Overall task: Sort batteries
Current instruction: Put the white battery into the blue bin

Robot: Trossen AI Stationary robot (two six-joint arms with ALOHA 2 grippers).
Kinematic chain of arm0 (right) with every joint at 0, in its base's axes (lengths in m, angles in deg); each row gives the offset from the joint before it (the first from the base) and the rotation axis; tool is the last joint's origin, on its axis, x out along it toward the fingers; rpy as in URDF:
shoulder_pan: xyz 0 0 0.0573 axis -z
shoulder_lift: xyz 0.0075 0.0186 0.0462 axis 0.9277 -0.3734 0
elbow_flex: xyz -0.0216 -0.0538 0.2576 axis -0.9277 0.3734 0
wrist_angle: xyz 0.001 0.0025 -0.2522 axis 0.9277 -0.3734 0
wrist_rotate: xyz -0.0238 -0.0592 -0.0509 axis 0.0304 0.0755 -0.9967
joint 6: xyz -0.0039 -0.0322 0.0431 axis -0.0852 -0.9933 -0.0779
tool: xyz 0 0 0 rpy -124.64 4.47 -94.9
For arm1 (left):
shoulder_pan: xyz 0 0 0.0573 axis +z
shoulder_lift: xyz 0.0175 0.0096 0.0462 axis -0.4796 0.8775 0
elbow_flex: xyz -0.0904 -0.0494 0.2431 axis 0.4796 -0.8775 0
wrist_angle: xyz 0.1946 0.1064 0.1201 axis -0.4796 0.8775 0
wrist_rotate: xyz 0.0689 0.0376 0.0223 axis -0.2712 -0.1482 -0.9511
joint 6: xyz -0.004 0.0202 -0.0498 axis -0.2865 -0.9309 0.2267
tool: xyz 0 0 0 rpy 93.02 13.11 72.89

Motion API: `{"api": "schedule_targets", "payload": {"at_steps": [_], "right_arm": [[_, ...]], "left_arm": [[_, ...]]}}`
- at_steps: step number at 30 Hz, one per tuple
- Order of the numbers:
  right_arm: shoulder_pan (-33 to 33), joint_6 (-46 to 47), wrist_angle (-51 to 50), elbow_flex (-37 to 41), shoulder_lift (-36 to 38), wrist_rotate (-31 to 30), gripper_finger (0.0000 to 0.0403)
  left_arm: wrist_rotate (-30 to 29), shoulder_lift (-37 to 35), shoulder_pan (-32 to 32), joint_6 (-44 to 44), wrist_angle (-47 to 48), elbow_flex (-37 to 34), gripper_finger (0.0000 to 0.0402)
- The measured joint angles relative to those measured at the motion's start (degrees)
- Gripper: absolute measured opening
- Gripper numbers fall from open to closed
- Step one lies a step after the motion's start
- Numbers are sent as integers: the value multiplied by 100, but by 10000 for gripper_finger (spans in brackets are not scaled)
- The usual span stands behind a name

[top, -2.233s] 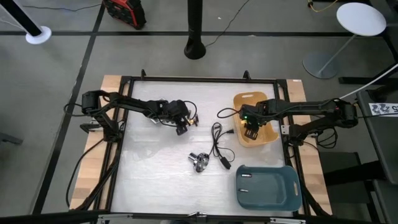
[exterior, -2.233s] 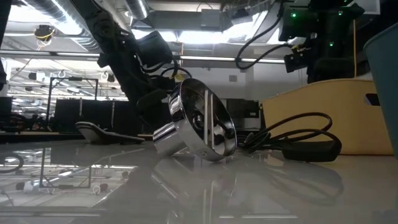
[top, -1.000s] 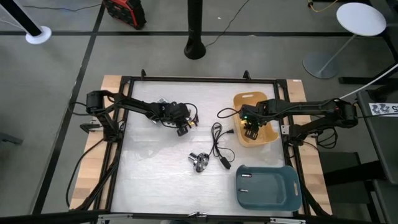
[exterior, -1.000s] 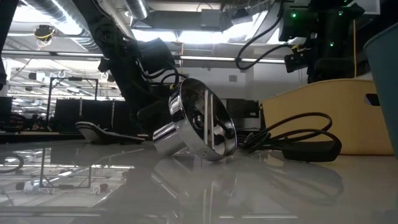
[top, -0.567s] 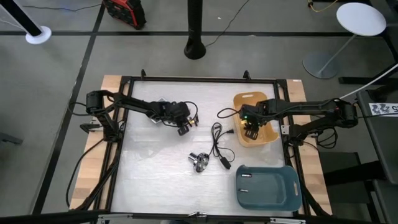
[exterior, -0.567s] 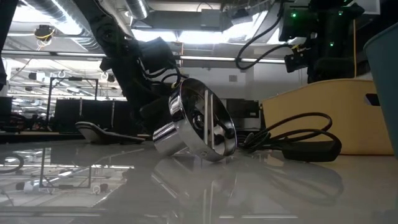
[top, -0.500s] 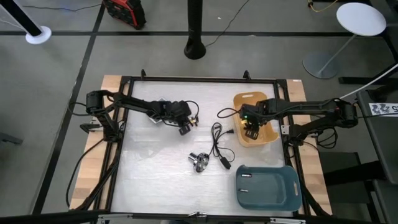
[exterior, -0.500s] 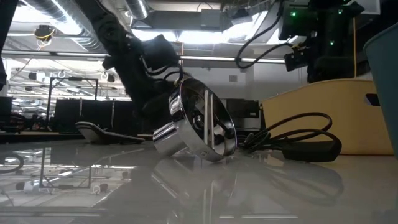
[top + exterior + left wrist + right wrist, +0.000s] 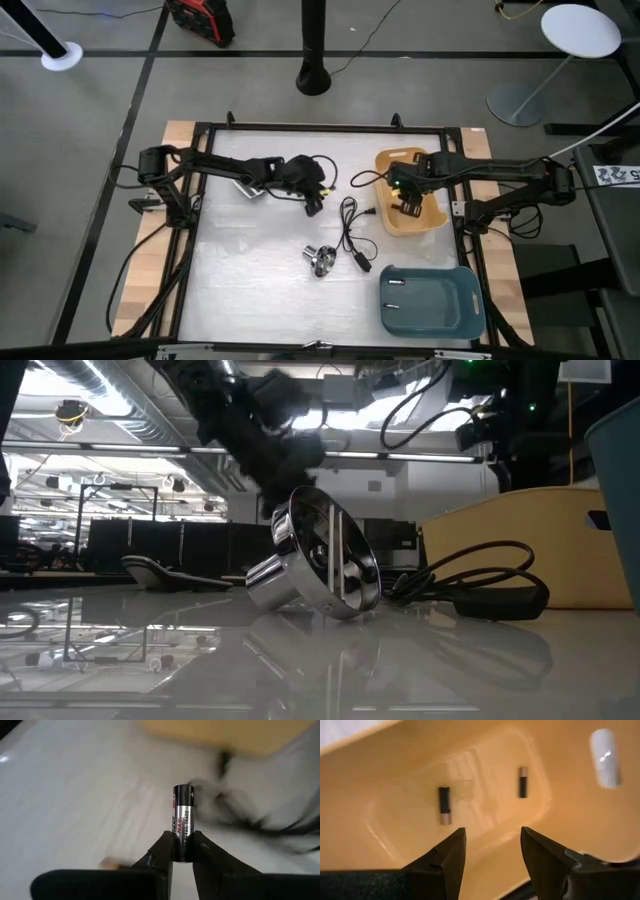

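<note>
Left claw now nearer the cable, gripping a battery; right claw wide over the yellow bin.

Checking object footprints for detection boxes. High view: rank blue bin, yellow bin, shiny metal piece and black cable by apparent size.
1. blue bin, largest.
2. yellow bin, clearly smaller.
3. black cable: long, thin sprawl.
4. shiny metal piece, smallest and compact.
Cable versus metal piece is close: the cable spans more but covers little area.

Glossy printed wrap on the battery pinched between the left gripper matt black fingers, smooth tan plastic bin below the right gripper, polished mirror-bright metal knob, matt black rubbery cable, glossy white tabletop.
</note>
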Motion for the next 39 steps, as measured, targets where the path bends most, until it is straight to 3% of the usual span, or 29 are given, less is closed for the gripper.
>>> {"api": "schedule_targets", "payload": {"at_steps": [7, 15, 21, 28, 34, 39], "right_arm": [[2, -791, -41, -253, 0, -417, 188], [2, -1162, -338, -881, 0, -900, 188], [1, -1161, -601, -1654, 0, -932, 188], [2, -1130, -602, -2276, 0, -825, 188], [2, -1114, -596, -2342, 2, -470, 188], [0, -1064, -589, -2342, 2, -141, 188]], "left_arm": [[298, 34, -790, 444, -1621, 68, 50], [89, 703, -1820, 882, -3911, 199, 43], [-202, 1714, -2349, 925, -3953, 1394, 49], [-202, 2801, -2834, 803, -3294, 3027, 51], [-217, 3352, -3138, 429, -3299, 3740, 51], [-274, 3530, -3222, 174, -3235, 3869, 58]]}}
